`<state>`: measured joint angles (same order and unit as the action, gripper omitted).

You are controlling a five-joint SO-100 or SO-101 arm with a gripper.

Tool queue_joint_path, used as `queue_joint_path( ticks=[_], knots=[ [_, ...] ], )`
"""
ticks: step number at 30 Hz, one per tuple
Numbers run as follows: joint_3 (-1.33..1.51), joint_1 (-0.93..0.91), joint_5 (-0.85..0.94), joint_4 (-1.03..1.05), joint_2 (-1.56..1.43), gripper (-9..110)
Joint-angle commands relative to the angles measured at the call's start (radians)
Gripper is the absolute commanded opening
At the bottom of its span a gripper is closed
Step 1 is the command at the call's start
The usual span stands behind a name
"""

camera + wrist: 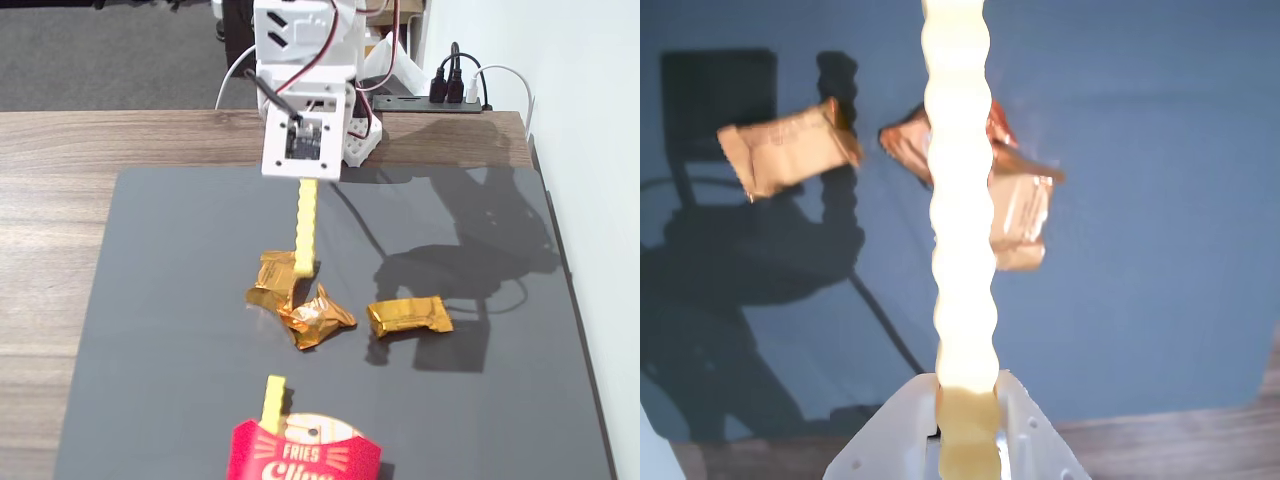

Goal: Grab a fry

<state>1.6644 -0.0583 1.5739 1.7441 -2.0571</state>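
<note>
The crinkle-cut fry (960, 200) is held by one end in the closed gripper (965, 440), sticking out level from it above the gold candy wrappers (300, 300). A slip could be caused by that short end-grip (contact is narrow), or a snag on the wrappers.

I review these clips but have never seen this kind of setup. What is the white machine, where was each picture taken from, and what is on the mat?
The white machine is a small robot arm; its gripper is shut on the fry, a wavy pale-yellow stick held level above the dark mat. The fixed view faces the arm across the table. The wrist view rides on the arm, looking down on the fry. On the mat lie crumpled gold wrappers and a red fries carton holding another fry.
</note>
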Motion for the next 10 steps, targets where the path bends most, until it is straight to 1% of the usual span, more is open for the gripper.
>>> queue_joint_path(
  ticks=[1,10],
  knots=[
    [-0.048,0.003,0.011,0.028,-0.06,1],
    [-0.046,0.011,0.011,0.034,-0.074,1]
  ],
)
